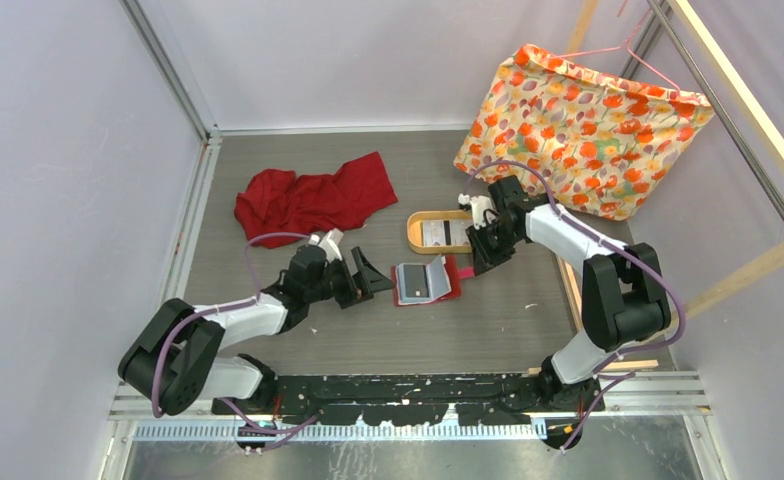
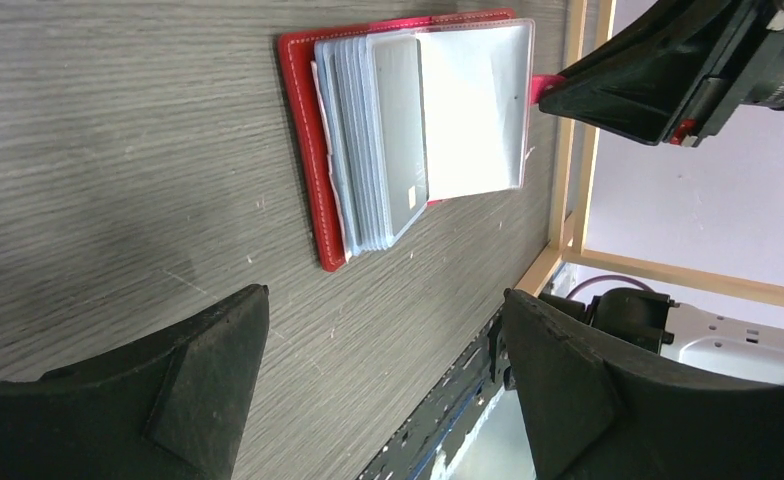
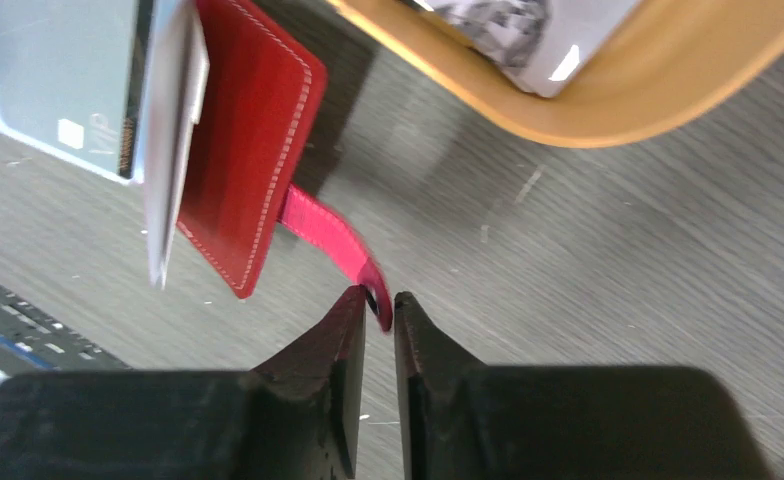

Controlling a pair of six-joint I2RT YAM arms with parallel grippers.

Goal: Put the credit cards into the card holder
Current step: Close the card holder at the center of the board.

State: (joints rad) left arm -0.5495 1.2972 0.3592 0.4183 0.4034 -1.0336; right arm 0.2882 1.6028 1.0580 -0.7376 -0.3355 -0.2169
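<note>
The red card holder [image 1: 408, 296] lies open on the table, its clear pockets fanned up [image 2: 418, 120]; it also shows in the right wrist view [image 3: 243, 140]. My right gripper [image 1: 480, 262] is shut on the holder's pink snap tab [image 3: 333, 240] at its tip [image 3: 379, 303]. My left gripper [image 1: 371, 277] is open and empty, just left of the holder, fingers wide apart [image 2: 383, 330]. Credit cards [image 1: 436, 233] lie in the oval tan tray [image 1: 416, 228]; the right wrist view shows them [image 3: 523, 35] over the tray's rim [image 3: 608, 110].
A red cloth [image 1: 313, 195] lies at the back left. A floral bag [image 1: 578, 125] hangs on a wooden frame at the back right. A wooden rail [image 2: 568, 150] borders the table's right side.
</note>
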